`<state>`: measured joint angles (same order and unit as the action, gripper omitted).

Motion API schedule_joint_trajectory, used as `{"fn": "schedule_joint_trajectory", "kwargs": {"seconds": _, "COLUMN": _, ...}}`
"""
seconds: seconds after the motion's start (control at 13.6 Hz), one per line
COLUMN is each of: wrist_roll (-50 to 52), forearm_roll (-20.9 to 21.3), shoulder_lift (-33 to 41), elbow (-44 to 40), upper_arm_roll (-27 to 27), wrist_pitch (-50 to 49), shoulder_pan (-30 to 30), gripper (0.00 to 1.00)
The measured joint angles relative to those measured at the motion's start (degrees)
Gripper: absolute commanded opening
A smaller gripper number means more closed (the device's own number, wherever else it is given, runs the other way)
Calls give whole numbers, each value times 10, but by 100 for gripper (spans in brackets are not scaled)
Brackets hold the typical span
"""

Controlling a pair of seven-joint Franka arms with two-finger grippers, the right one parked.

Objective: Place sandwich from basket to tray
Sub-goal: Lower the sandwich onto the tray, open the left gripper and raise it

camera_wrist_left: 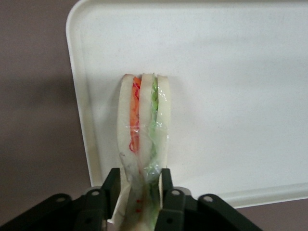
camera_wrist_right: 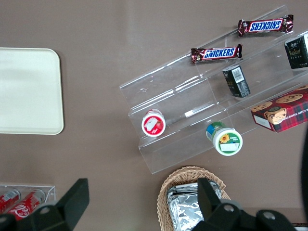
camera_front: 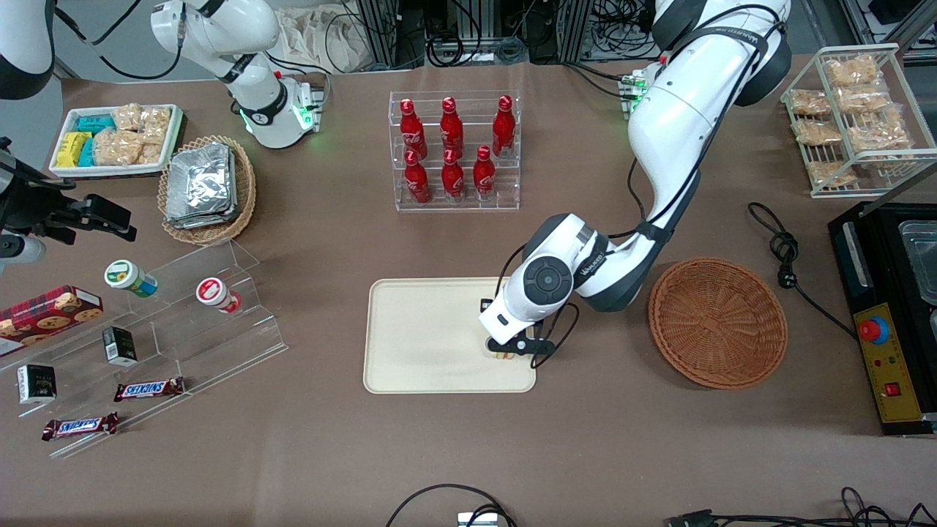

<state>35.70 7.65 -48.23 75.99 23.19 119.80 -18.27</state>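
The sandwich point(camera_wrist_left: 144, 120), a clear-wrapped wedge of pale bread with orange and green filling, is pinched at its narrow end between my left gripper's fingers. The gripper point(camera_wrist_left: 139, 180) is shut on it, low over the cream tray point(camera_wrist_left: 231, 72), close to the tray's rim. I cannot tell whether the sandwich touches the tray. In the front view the gripper point(camera_front: 505, 351) hangs over the tray point(camera_front: 424, 337) at its side nearest the reddish-brown basket point(camera_front: 717, 322), and only a sliver of sandwich point(camera_front: 502, 357) shows under it. The basket holds nothing.
A clear rack of red bottles point(camera_front: 455, 150) stands farther from the front camera than the tray. A tan basket of foil packets point(camera_front: 207, 187) and an acrylic stand with snacks point(camera_front: 183, 322) lie toward the parked arm's end. A black machine point(camera_front: 893, 307) and a cable point(camera_front: 783, 249) lie toward the working arm's end.
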Motion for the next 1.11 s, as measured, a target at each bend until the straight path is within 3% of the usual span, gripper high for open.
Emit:
{"fn": "schedule_joint_trajectory", "kwargs": {"seconds": 0.15, "wrist_roll": 0, "forearm_roll": -1, "shoulder_lift": 14, "elbow": -4, "upper_arm_roll": 0, "wrist_pitch": -12, "shoulder_pan": 4, "gripper": 100}}
{"fn": "schedule_joint_trajectory", "kwargs": {"seconds": 0.52, "wrist_roll": 3, "forearm_roll": -7, "shoulder_lift": 121, "elbow": 10, "upper_arm_roll": 0, "wrist_pitch": -153, "shoulder_pan": 26, "gripper": 100}}
{"fn": "schedule_joint_trajectory", "kwargs": {"seconds": 0.81, "wrist_roll": -15, "forearm_roll": -7, "shoulder_lift": 270, "elbow": 188, "upper_arm_roll": -2, "wrist_pitch": -135, "shoulder_pan": 109, "gripper": 100}}
{"fn": "schedule_joint_trajectory", "kwargs": {"seconds": 1.11, "wrist_roll": -139, "forearm_roll": -8, "shoulder_lift": 411, "elbow": 310, "upper_arm_roll": -7, "wrist_pitch": -119, "shoulder_pan": 219, "gripper": 100}}
